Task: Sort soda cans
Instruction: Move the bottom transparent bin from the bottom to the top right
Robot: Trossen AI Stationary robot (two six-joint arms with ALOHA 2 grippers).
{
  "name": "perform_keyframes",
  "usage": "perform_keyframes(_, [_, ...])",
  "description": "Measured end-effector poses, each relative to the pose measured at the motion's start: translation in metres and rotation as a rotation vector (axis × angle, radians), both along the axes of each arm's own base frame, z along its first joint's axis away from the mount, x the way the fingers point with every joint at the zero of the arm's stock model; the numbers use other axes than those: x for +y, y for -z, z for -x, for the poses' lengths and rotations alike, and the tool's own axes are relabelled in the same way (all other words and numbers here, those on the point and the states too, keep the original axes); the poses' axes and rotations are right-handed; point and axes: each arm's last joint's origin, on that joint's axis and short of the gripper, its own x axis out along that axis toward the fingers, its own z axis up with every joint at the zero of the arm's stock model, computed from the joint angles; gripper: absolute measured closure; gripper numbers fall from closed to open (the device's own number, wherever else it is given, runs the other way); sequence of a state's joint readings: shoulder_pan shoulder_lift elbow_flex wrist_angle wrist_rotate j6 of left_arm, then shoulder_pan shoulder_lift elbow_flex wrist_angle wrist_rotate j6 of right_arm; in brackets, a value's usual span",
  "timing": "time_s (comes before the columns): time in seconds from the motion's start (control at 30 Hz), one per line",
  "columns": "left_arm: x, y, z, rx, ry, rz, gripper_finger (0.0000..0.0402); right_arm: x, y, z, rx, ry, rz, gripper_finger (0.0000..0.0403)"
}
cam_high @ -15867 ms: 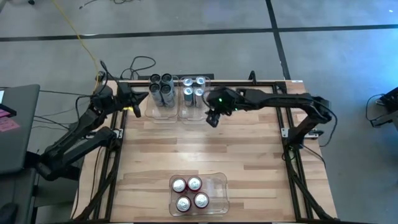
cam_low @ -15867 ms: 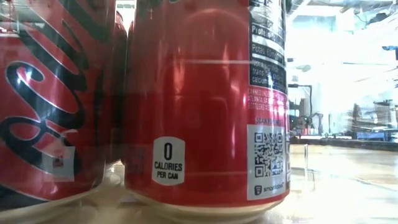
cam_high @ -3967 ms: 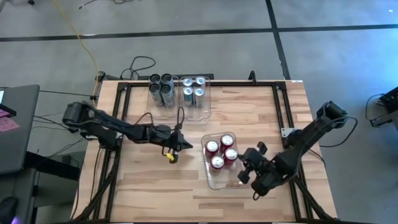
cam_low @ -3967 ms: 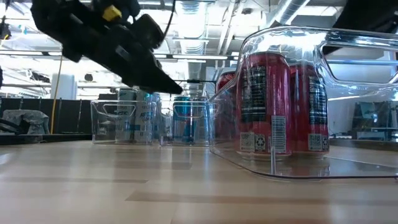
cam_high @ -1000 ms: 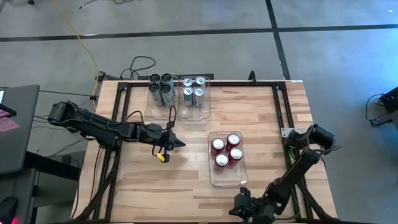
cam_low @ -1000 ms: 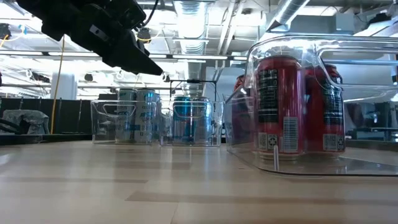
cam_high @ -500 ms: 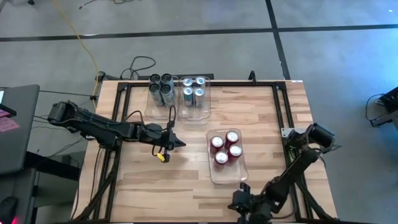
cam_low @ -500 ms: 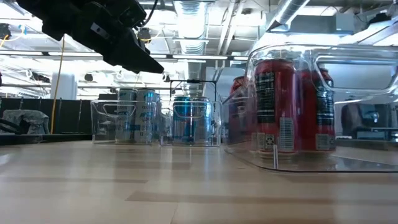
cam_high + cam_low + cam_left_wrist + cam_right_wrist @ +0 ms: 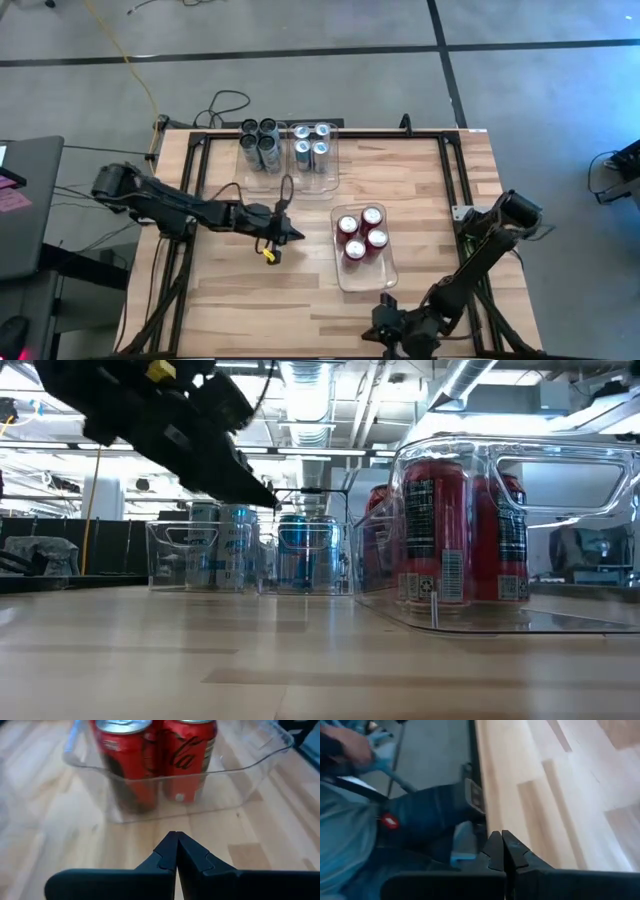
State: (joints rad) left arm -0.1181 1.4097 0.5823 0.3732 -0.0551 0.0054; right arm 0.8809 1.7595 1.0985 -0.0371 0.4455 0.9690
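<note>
Bin (image 9: 385, 270) of red cans (image 9: 361, 233) shifted, just ahead of closed left jaws (image 9: 297, 235).

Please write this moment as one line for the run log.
left pincer: shut, empty, beside red-can bin | right pincer: shut, empty, near table edge | red cans: four in bin

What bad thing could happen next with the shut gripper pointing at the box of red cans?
1. The left gripper, shut, sits just beside the clear plastic bin holding four red soda cans. A push could skid the bin crooked or tip a can.
2. Sliding it farther back might bump the two clear bins holding the dark grey cans and silver-blue cans.
3. The right gripper, shut, hangs just inside the table's near edge, close to a person; swinging back could hit either.
</note>
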Motion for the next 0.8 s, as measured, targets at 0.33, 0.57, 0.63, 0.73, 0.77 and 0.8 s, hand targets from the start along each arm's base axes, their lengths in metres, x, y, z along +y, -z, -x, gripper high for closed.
perform_keyframes(0.33, [-0.007,0.033,-0.043,-0.029,0.073,0.036,0.0401,-0.005,-0.037,0.029,-0.057,0.005,0.022,0.0403])
perform_keyframes(0.57, [-0.002,0.043,-0.076,-0.018,0.09,0.019,0.0401,-0.01,-0.021,0.026,0.037,0.061,0.055,0.0403])
perform_keyframes(0.63, [0.001,0.044,-0.081,-0.016,0.096,0.025,0.0401,-0.011,-0.02,0.027,0.054,0.072,0.053,0.0403])
perform_keyframes(0.73, [0.006,0.041,-0.086,-0.029,0.087,0.022,0.0401,-0.011,-0.02,0.027,0.054,0.077,0.042,0.0403])
perform_keyframes(0.77, [0.008,0.041,-0.087,-0.031,0.088,0.018,0.0402,-0.01,-0.02,0.028,0.054,0.074,0.045,0.0403])
perform_keyframes(0.8, [0.009,0.041,-0.088,-0.03,0.087,0.014,0.0401,-0.011,-0.02,0.028,0.056,0.074,0.047,0.0403])
